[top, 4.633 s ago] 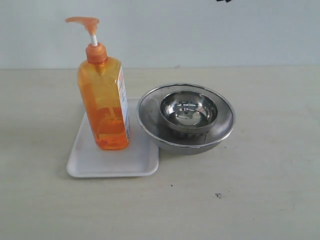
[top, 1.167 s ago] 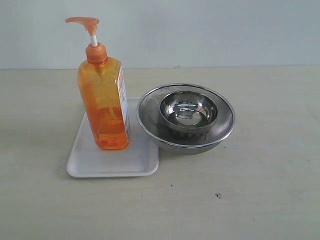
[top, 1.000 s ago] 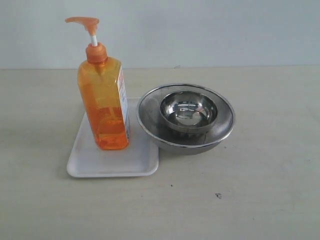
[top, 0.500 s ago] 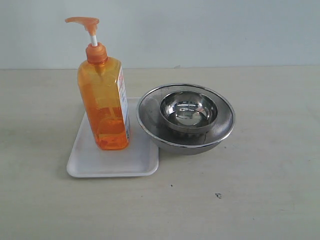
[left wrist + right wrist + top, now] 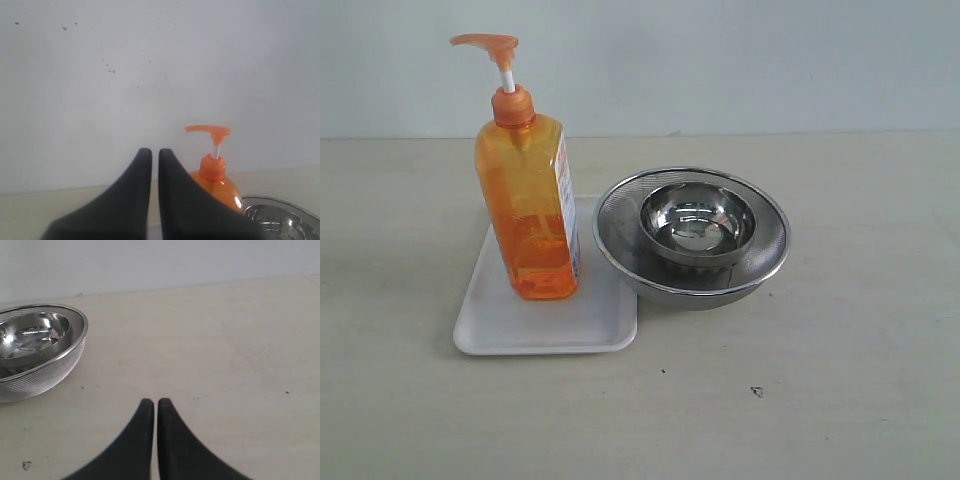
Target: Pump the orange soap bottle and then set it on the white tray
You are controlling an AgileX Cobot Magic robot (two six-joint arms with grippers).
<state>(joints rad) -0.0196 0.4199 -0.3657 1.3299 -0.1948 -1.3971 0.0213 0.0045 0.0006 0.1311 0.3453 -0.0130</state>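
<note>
One orange soap bottle (image 5: 530, 215) stands upright beyond the closed left hand (image 5: 155, 151).

Count: 1 orange soap bottle (image 5: 527, 200), 1 white tray (image 5: 492, 322), 1 steel mesh strainer (image 5: 616, 236), 1 small steel bowl (image 5: 698, 226), 1 worktop (image 5: 840, 380). 2 hands: left hand (image 5: 155, 153), right hand (image 5: 155, 403).
</note>
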